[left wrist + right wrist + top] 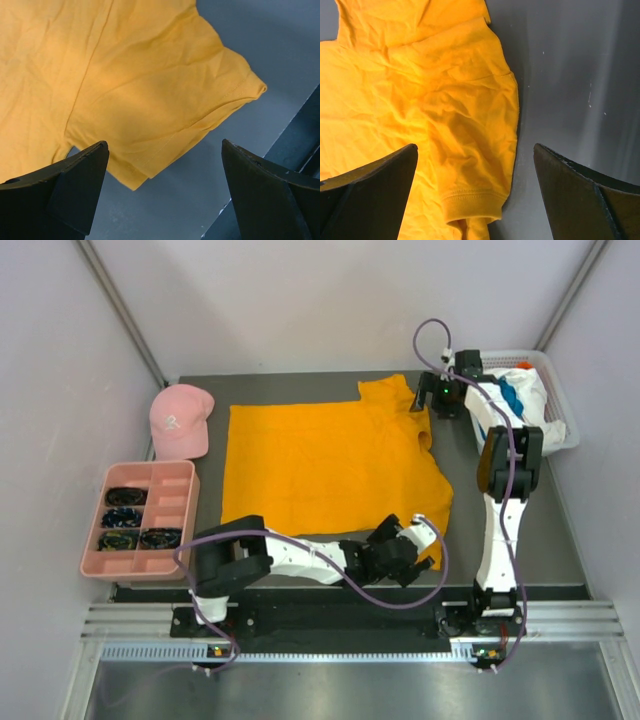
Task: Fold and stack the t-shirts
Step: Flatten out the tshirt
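Orange shirt (320, 465) flat, hem left, neck right. L claw (163, 145) open over near sleeve (200, 100); R claw (475, 146) open over far sleeve (475, 165). Both empty.

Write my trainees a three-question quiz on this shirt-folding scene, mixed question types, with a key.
1. True or false: the left gripper and right gripper both stand open.
2. What lies just beyond the pink tray? A) pink cap B) mug C) book
3. Which part of the orange t-shirt lies beneath each gripper?
Key: 1 true; 2 A; 3 a sleeve.
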Robot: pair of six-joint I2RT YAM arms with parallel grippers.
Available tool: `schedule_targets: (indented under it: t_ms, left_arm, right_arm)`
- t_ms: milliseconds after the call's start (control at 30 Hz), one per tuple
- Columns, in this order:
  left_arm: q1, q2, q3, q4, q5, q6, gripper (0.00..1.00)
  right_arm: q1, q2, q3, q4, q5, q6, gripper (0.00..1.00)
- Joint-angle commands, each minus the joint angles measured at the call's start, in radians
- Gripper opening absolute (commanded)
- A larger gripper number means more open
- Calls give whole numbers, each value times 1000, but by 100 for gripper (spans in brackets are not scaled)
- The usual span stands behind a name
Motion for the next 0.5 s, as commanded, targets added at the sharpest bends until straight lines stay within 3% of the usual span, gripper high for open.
schedule_targets:
  t_ms: [0,300,400,433,467]
  left_arm:
    - [-3,36,38,95,27,21,99]
    - [-3,110,46,118,56,-8,88]
    - [-3,121,48,123,67,-25,79]
    - [-3,122,48,123,73,-33,69]
    - [-1,124,48,121,78,-34,66]
  right_arm:
    - [-7,28,68,-11,-11,-20,99]
    - [-7,45,79,-21,-10,-25,99]
    - [-7,48,79,-22,-7,-26,99]
    - [-7,51,79,-21,-7,-26,99]
    - [-7,51,79,-21,-7,-26,99]
